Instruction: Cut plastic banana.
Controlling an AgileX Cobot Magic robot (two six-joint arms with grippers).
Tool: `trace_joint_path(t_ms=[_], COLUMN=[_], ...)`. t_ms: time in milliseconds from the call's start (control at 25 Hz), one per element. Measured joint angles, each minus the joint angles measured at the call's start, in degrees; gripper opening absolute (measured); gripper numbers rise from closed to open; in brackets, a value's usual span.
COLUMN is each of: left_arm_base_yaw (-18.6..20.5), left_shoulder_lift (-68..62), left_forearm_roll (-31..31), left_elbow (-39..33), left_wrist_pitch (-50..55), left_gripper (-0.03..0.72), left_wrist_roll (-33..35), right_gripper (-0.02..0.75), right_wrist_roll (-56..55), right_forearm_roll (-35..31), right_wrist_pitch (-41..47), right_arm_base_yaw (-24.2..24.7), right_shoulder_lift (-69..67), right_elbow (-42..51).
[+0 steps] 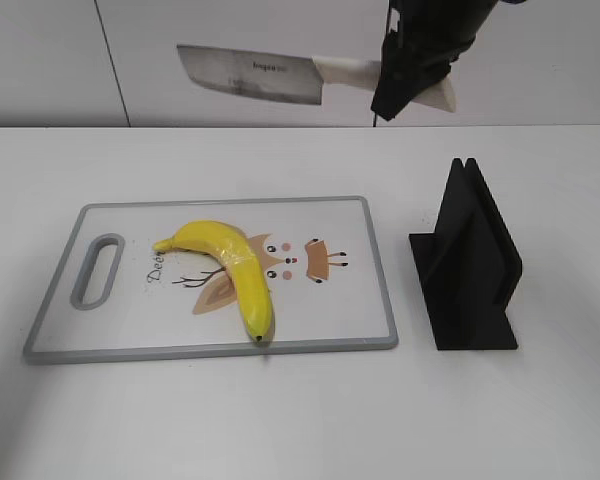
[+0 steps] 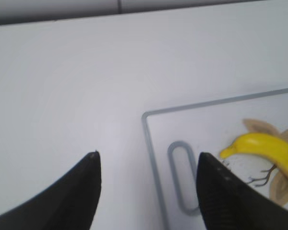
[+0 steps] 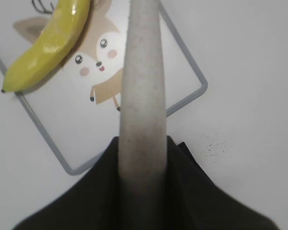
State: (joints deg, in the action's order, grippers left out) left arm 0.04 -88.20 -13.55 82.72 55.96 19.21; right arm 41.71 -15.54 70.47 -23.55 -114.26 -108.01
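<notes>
The yellow plastic banana [image 1: 230,272] lies on a white cutting board [image 1: 130,325] with a grey rim and a fox print. It also shows in the left wrist view [image 2: 271,151] and the right wrist view [image 3: 48,45]. My right gripper [image 1: 405,80] is shut on the pale handle of a cleaver knife [image 1: 250,75] and holds it high above the board's far edge, blade pointing left. The handle [image 3: 143,96] fills the middle of the right wrist view. My left gripper [image 2: 146,167] is open and empty, above the table by the board's handle slot [image 2: 182,177].
A black knife stand [image 1: 470,265] sits on the white table to the right of the board. The board's right corner [image 3: 201,88] shows in the right wrist view. A wall runs behind the table.
</notes>
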Motion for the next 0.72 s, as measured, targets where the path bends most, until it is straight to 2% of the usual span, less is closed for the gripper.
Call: trace_joint_path(t_ms=[120, 320, 600, 720], left_arm_base_yaw=[0.3, 0.3, 0.3, 0.3], left_shoulder_lift=[0.3, 2.8, 14.7, 22.2], left_forearm_roll=[5.0, 6.2, 8.5, 8.7], left_elbow=[2.6, 0.8, -11.6, -18.2], left_wrist_pitch=[10.3, 13.5, 13.6, 13.7], left_gripper=[0.591, 0.59, 0.59, 0.589], left_wrist_roll=[-4.1, -7.7, -8.3, -8.4], right_gripper=[0.169, 0.169, 0.169, 0.169], right_wrist_roll=[-7.9, -19.7, -32.0, -34.1], right_forearm_roll=[0.0, 0.2, 0.3, 0.3], right_wrist_pitch=[0.0, 0.0, 0.1, 0.0], right_arm_base_yaw=[0.0, 0.0, 0.0, 0.0], right_shoulder_lift=[0.1, 2.8, 9.9, 14.1], right_elbow=[-3.3, -4.4, -3.8, 0.5])
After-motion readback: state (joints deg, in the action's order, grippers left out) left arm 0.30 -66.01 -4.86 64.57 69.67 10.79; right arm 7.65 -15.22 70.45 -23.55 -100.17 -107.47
